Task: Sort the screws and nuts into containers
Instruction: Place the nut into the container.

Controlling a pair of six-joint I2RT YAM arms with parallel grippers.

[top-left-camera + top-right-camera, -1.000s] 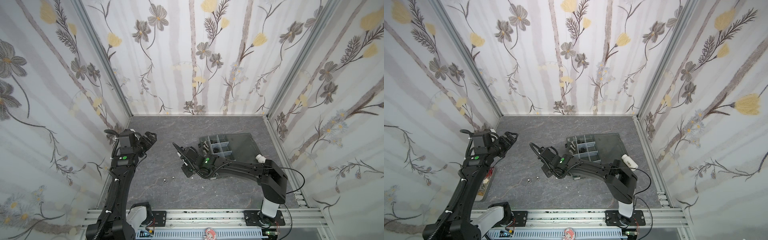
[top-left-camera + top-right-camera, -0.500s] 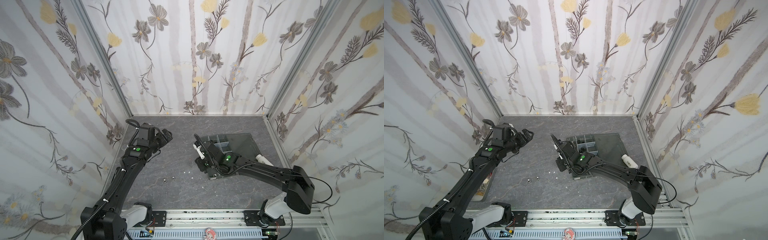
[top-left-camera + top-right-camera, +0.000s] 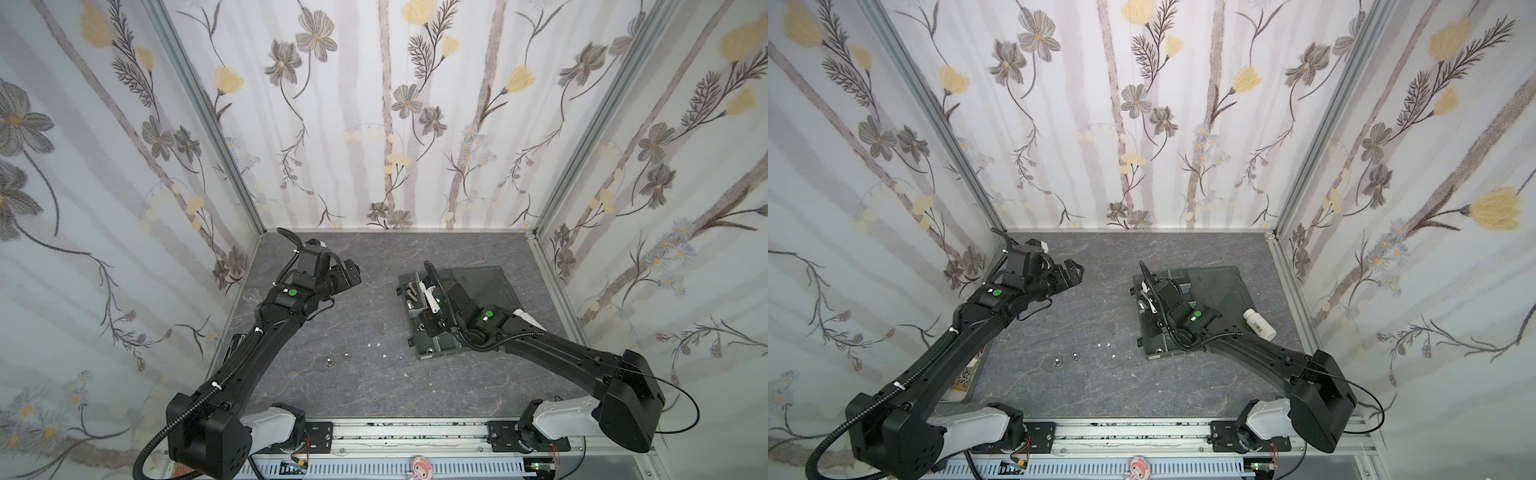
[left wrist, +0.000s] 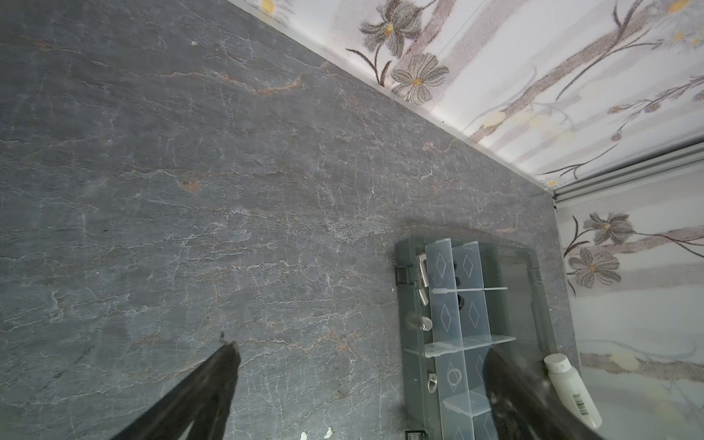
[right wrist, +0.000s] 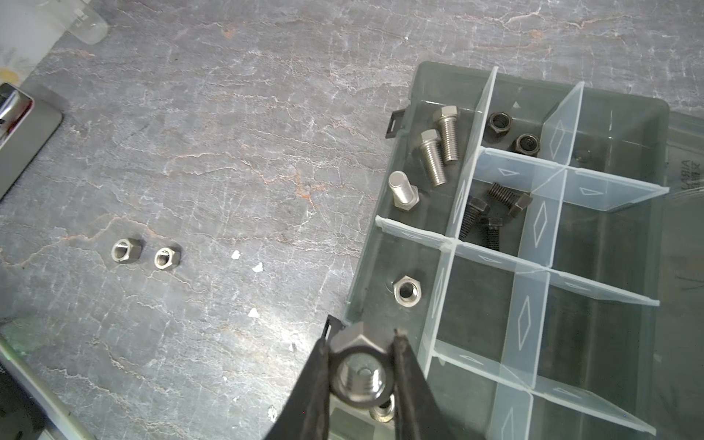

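Right pincer (image 5: 361, 343) pinching a silver nut (image 5: 360, 377) over the organizer box (image 5: 628, 97) edge, left pincer (image 4: 360, 350) spread wide above the worktop (image 4: 190, 190), two loose nuts (image 5: 127, 251) lying there

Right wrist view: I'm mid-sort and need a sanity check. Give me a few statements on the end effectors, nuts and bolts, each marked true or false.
1. The right end effector is shut on a shiny silver hex nut. True.
2. The left end effector holds a bolt. False: it is open and empty.
3. Two loose silver hex nuts lie on the grey stone-patterned table. True.
4. The three silver hex-head bolts lie on the table. False: they lie in a corner compartment of the dark grey plastic organizer box.
5. The two matte black nuts share the bolts' compartment. False: a translucent divider separates them.
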